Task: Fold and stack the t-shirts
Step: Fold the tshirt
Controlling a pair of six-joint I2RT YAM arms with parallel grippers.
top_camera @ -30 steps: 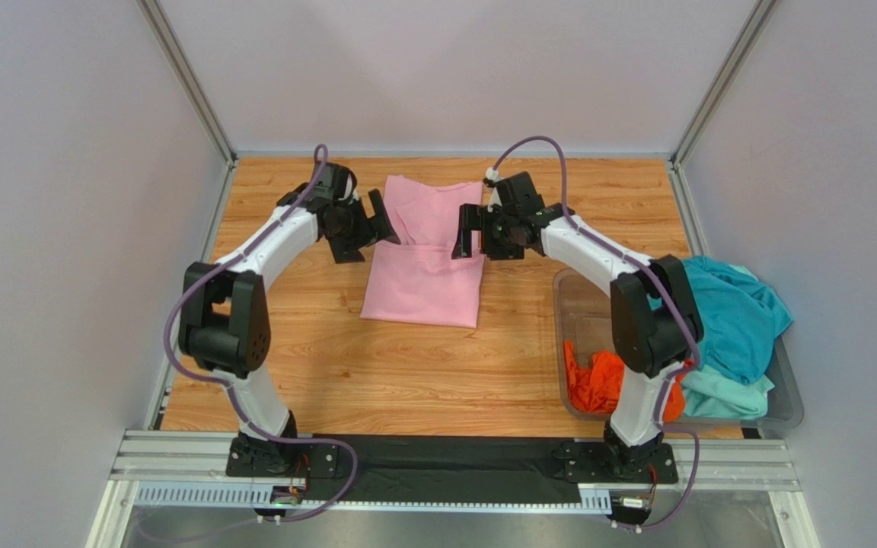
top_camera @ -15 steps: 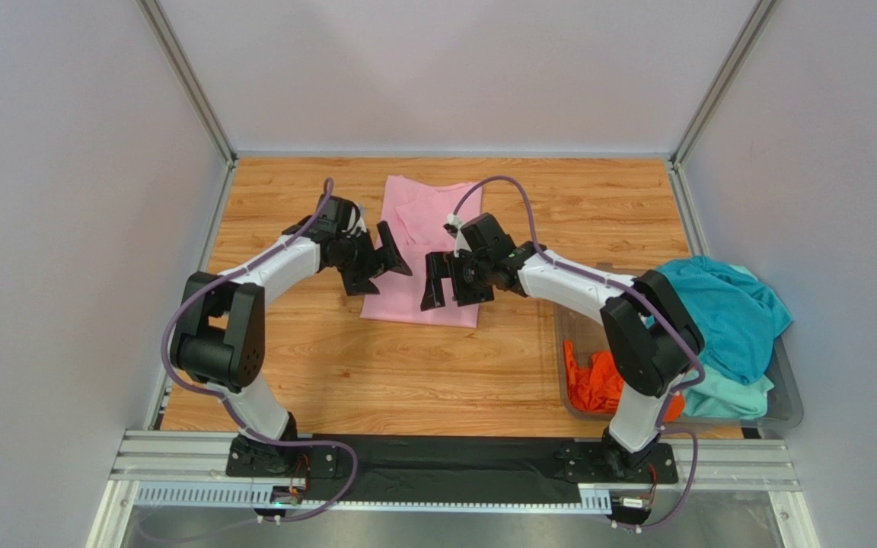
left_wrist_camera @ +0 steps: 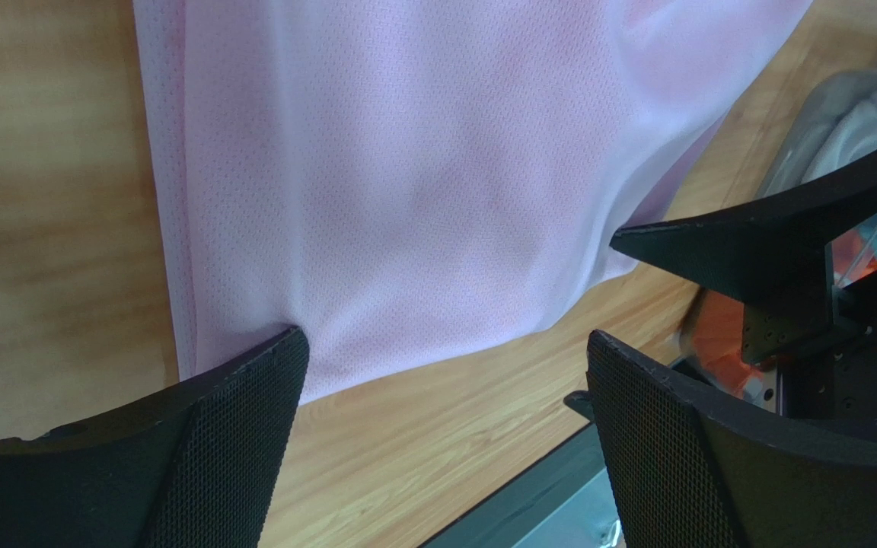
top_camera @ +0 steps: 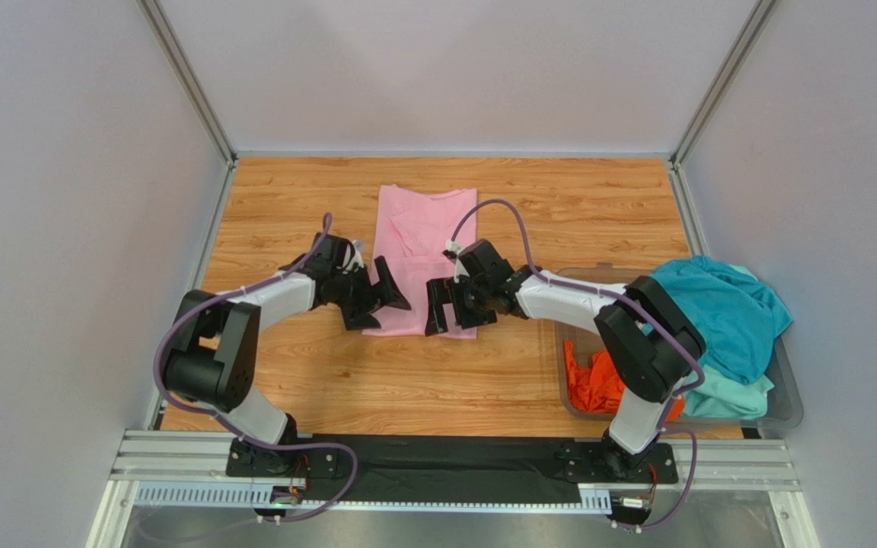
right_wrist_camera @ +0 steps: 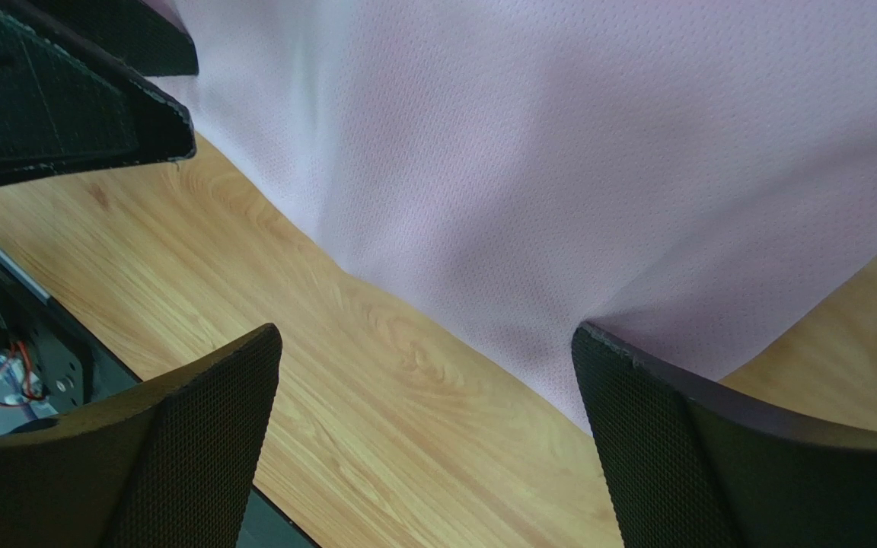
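A light pink t-shirt (top_camera: pixel 425 246) lies folded into a long strip on the wooden table, running away from the arms. My left gripper (top_camera: pixel 377 300) is open at the strip's near left corner; in the left wrist view (left_wrist_camera: pixel 443 400) one finger (left_wrist_camera: pixel 237 411) touches the cloth edge (left_wrist_camera: pixel 409 194). My right gripper (top_camera: pixel 450 306) is open at the near right corner; in the right wrist view (right_wrist_camera: pixel 426 394) one finger (right_wrist_camera: pixel 683 422) presses the pink cloth (right_wrist_camera: pixel 592 148). Teal (top_camera: pixel 727 314) and orange (top_camera: pixel 595 379) t-shirts lie in the bin.
A clear plastic bin (top_camera: pixel 578 299) stands at the right edge of the table (top_camera: pixel 294 200), heaped with teal, pale green and orange cloth. Grey walls close the table on three sides. A black rail (top_camera: pixel 443 462) runs along the near edge.
Both grippers have come down the pink shirt from its far half to its near edge, staying open. The shirt now lies a little nearer to the arms.
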